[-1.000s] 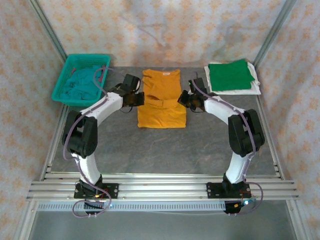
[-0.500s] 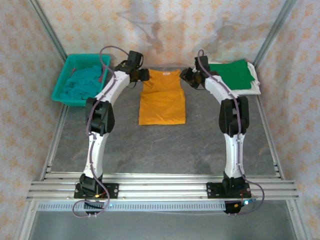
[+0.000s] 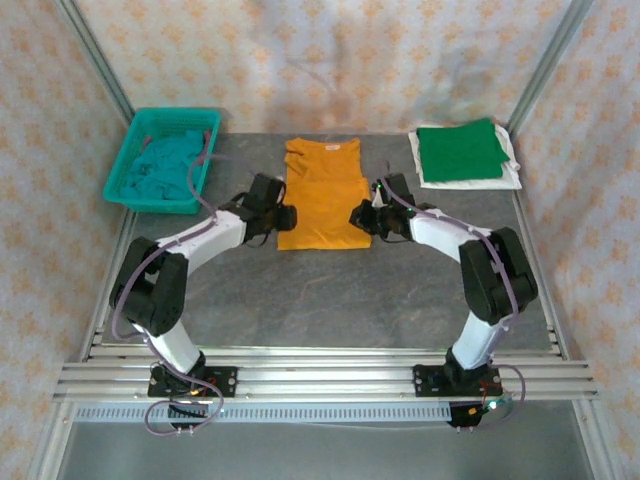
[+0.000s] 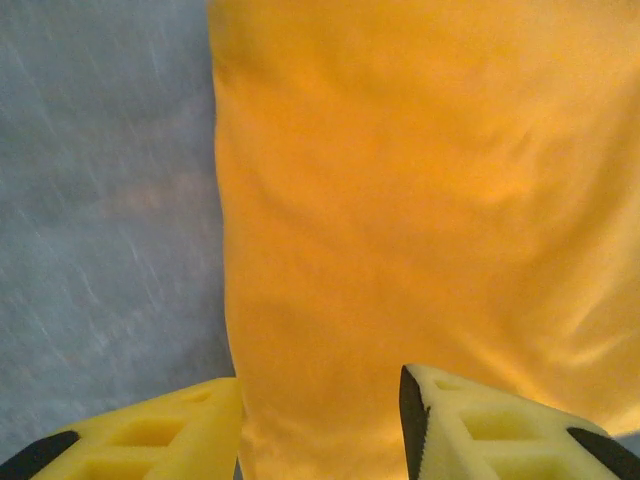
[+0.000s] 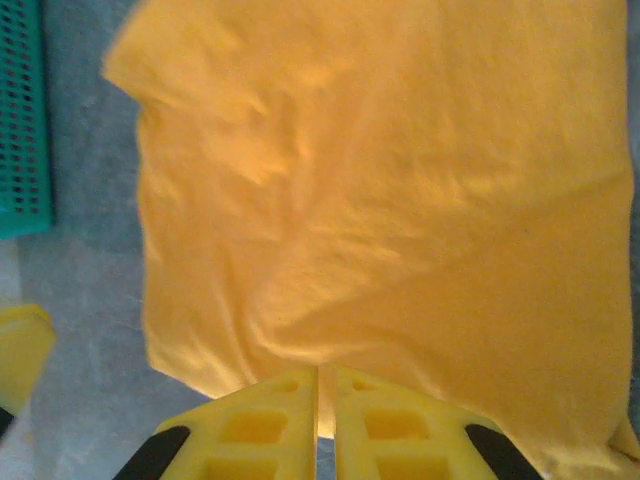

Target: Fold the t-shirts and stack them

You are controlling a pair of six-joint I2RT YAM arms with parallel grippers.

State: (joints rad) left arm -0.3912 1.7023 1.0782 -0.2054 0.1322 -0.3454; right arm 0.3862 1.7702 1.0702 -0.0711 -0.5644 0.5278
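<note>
The mustard-orange t-shirt [image 3: 322, 195] lies flat in the middle of the grey counter [image 3: 330, 290], toward the far side, and we see it as a narrow rectangle with its collar pointing away from the arm bases. Both arms reach in to its near corners, one from each side.

The left end effector [image 3: 287, 218] sits at the shirt's near left corner. From the left wrist we get the picture clearly: the left end effector [image 4: 320, 400] is released, its yellow fingers parted, and the left edge of the mustard-orange t-shirt [image 4: 400, 200] runs up between them, grey counter on one side, orange cloth on the other.

Over on the other side, the right end effector [image 3: 358, 216] is at the near right corner. In the right wrist view the right end effector [image 5: 326, 375] is clenched, the two fingers pressed almost together right above the cloth's edge, and the mustard-orange t-shirt [image 5: 400, 200] lies below the fingertips, so we don't call that a pinch on the shirt.

At the far right corner a folded green t-shirt [image 3: 460, 150] rests on a white t-shirt [image 3: 510, 178]. At the far left, a crumpled teal t-shirt [image 3: 165, 165] sits inside the teal mesh basket [image 3: 135, 125], well apart from both arms.
</note>
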